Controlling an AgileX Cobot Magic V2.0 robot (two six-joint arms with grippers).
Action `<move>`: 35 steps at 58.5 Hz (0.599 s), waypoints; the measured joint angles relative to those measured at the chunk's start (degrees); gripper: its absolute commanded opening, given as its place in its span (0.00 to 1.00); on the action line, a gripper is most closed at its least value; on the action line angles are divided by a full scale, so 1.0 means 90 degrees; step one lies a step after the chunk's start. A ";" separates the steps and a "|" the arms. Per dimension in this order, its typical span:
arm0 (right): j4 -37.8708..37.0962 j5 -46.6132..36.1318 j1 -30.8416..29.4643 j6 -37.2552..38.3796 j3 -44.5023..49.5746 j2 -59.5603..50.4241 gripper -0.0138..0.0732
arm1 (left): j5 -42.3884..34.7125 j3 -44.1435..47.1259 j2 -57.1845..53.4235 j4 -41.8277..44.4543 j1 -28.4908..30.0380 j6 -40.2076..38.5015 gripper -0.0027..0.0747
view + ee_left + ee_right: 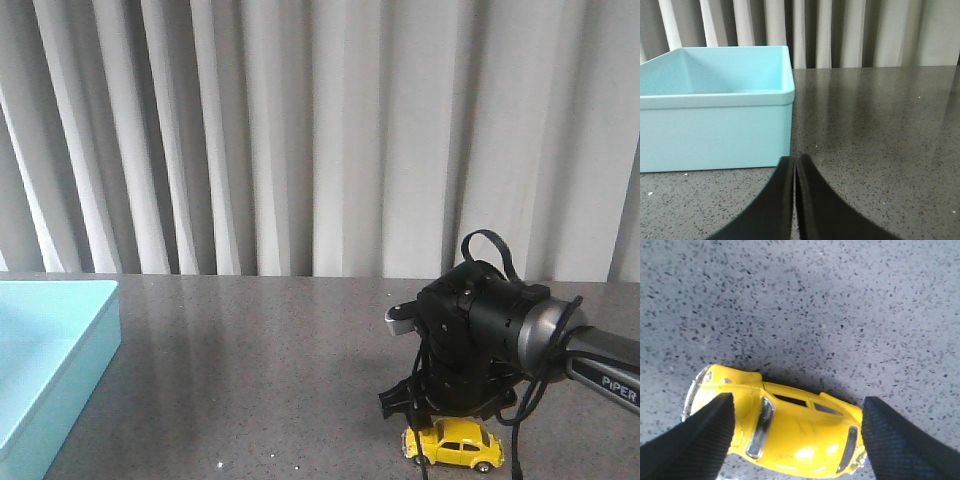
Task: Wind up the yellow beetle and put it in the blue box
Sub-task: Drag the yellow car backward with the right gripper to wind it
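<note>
**Right claw wide around yellow beetle; left claw pressed closed by blue box**

Front view: the small yellow beetle (457, 443), a rounded toy car w/ dark windows and silver-hubbed wheels, sits on the dark grey speckled desk (260, 370) at the near right. The black right arm (480, 340) hangs directly over it; the claw itself is partly hidden behind the wrist here. The light turquoise blue box (60, 360), a fairly deep bin, lies at the far left edge, well apart from the car. Pale pleated curtain (300, 130) behind.

Left wrist view: left claw (795, 200) has its two black fingers pressed together, nothing between them. Blue box (715, 130) is just ahead, resting on the desk (880, 140).

Right wrist view: right claw (797, 440) is spread wide, one black finger (695, 440) at each end of the yellow beetle (790, 435). Car is on the desk (815, 305) between the fingers; can't tell whether the pads touch it.
</note>
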 measured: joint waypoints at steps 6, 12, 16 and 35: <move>0.0007 0.0004 -0.0120 -0.0074 0.0072 -0.0038 0.76 | 0.0000 0.0000 0.0000 0.0000 0.0000 0.0000 0.03; 0.0065 0.0011 -0.0264 -0.0211 0.0132 -0.0097 0.76 | 0.0000 0.0000 0.0000 0.0000 0.0000 0.0000 0.03; 0.0058 0.0099 -0.0359 -0.0280 0.0141 -0.0122 0.76 | 0.0000 0.0000 0.0000 0.0000 0.0000 0.0000 0.03; -0.0171 0.0386 -0.0823 -0.0730 0.0231 -0.0218 0.76 | 0.0000 0.0000 0.0000 0.0000 0.0000 0.0000 0.03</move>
